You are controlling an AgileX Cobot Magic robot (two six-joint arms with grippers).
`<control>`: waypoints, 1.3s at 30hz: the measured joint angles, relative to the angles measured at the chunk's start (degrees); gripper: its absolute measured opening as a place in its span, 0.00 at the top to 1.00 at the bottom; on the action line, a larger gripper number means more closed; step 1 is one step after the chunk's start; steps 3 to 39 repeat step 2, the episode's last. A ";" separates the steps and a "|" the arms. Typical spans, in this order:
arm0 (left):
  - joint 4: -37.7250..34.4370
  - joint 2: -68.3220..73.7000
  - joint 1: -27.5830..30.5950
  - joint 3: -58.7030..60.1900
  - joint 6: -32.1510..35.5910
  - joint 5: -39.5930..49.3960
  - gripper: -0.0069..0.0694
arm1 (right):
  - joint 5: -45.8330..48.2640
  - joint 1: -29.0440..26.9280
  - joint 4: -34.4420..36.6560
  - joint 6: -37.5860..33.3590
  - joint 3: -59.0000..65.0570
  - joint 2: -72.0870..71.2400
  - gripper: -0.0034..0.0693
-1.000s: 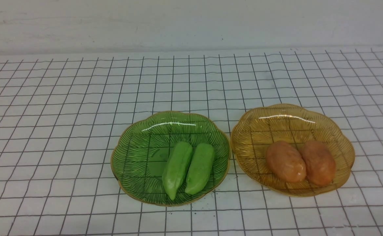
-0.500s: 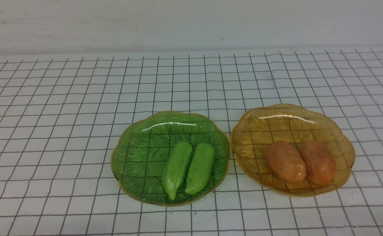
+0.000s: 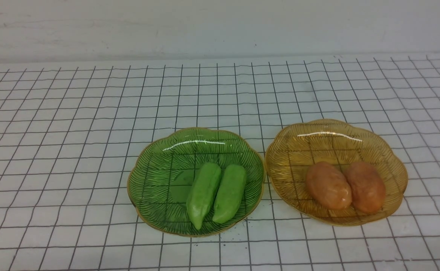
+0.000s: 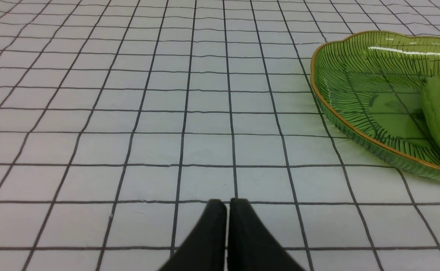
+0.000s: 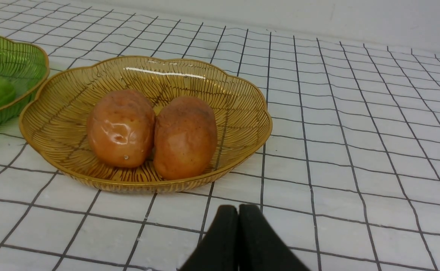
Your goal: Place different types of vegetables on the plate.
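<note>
Two scalloped glass plates sit side by side on the gridded white surface (image 3: 73, 150), their rims nearly touching: a green plate (image 3: 156, 177) to the left and an amber plate (image 3: 389, 165) to the right. In the green one lie two light-green peppers (image 3: 203, 194) (image 3: 230, 192), pressed against each other lengthwise with their tapered tips toward the robot. In the amber one rest two orange-brown potatoes (image 3: 328, 185) (image 3: 367, 186), also touching (the left one has a glossy sheen). Neither arm shows from the front. The left tool (image 4: 227, 205) is closed, its dark tips together above bare grid, well to the side of the green plate. The right tool (image 5: 238, 210) is likewise closed, empty, just short of the amber plate's near rim. A plain pale wall (image 3: 220, 26) backs the surface.
</note>
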 joint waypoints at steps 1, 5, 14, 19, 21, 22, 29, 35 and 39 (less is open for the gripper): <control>0.00 0.00 0.00 0.00 0.00 0.00 0.92 | 0.00 0.00 0.00 0.00 0.00 0.00 0.97; 0.00 0.00 0.00 0.00 0.00 0.00 0.92 | 0.00 0.00 0.00 0.00 0.00 0.00 0.97; 0.00 0.00 0.00 0.00 0.00 0.00 0.92 | 0.00 0.00 0.00 0.00 0.00 0.00 0.97; 0.00 0.00 0.00 0.00 0.00 0.00 0.92 | 0.00 0.00 0.00 0.00 0.00 0.00 0.97; 0.00 0.00 0.00 0.00 0.00 0.00 0.92 | 0.00 0.00 0.00 0.00 0.00 0.00 0.97; 0.00 0.00 0.00 0.00 0.00 0.00 0.92 | 0.00 0.00 0.00 0.00 0.00 0.00 0.97; 0.00 0.00 0.00 0.00 0.00 0.00 0.92 | 0.00 0.00 0.00 0.00 0.00 0.00 0.97; 0.00 0.00 0.00 0.00 0.00 0.00 0.92 | 0.00 0.00 0.00 0.00 0.00 0.00 0.97; 0.00 0.00 0.00 0.00 0.00 0.00 0.92 | 0.00 0.00 0.00 0.00 0.00 0.00 0.97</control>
